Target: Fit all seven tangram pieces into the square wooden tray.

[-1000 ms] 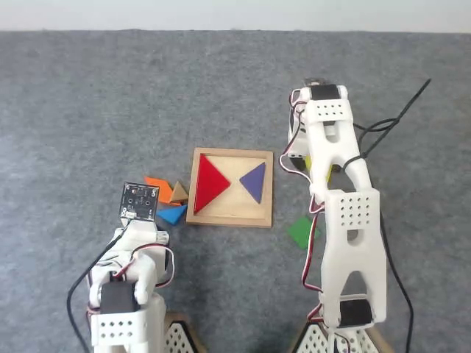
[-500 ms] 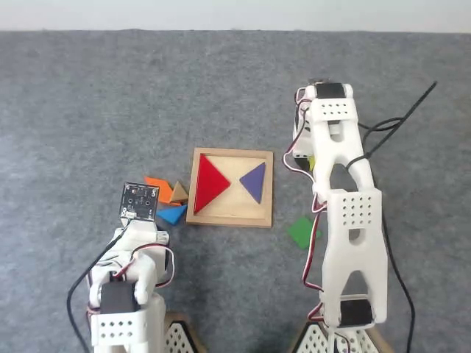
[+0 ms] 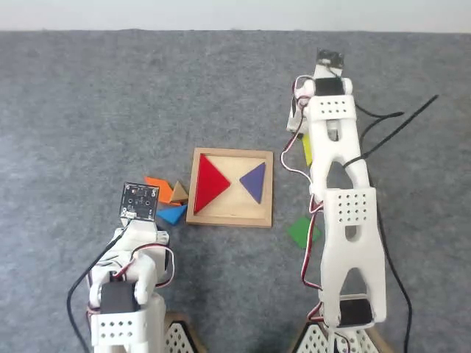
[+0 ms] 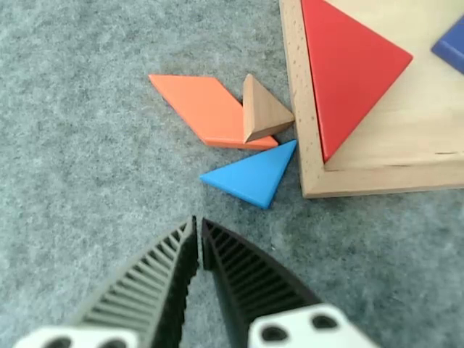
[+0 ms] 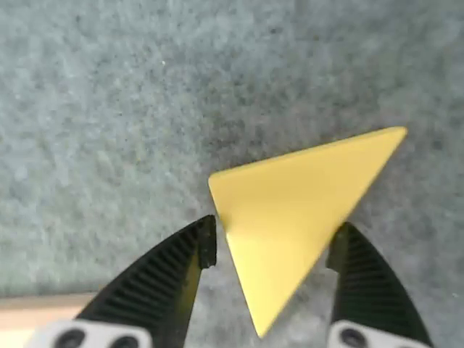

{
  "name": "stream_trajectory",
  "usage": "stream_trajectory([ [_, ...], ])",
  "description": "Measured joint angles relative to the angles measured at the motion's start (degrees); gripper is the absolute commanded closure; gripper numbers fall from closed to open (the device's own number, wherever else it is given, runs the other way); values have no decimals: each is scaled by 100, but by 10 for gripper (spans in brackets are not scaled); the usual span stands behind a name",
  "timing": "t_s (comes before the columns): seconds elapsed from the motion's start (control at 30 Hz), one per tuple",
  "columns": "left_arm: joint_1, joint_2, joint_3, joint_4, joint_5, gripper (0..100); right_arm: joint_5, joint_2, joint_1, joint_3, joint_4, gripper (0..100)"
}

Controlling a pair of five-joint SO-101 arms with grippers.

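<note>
Grey carpet [image 3: 88,110] under both arms. Your right gripper [image 5: 274,230] is open around the yellow triangle [image 5: 297,210], one finger on each side, well beyond the tray [image 3: 230,218]. Your left gripper [image 4: 198,226] is closed and empty, near the blue triangle [image 4: 254,174]. Orange piece [image 4: 199,109] and brown triangle [image 4: 261,112] lie just beside the tray. Red [image 3: 208,182] and purple [image 3: 254,180] triangles sit inside. Green square [image 3: 299,231] lies near the tray's corner.
</note>
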State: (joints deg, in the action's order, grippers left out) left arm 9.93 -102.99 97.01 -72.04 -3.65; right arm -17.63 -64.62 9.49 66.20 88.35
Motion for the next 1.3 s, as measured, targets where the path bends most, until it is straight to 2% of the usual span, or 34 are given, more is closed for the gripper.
stream_trajectory([
  [0.17, 0, 0, 0, 0, 0, 986, -9, -167, 44, 0, -141, 535],
  [0.27, 0, 0, 0, 0, 0, 986, -9, -176, 44, 9, -141, 493],
  [0.83, 0, 0, 0, 0, 0, 986, -9, -492, 211, 141, -1213, 493],
  [1.07, 0, 0, 0, 0, 0, 986, -9, -563, 202, 246, -1196, 496],
  [1.17, 0, 0, 0, 0, 0, 986, -26, -563, 185, 246, -1064, 574],
  [1.3, 0, 0, 0, 0, 0, 986, -35, -563, 123, 255, -976, 786],
])
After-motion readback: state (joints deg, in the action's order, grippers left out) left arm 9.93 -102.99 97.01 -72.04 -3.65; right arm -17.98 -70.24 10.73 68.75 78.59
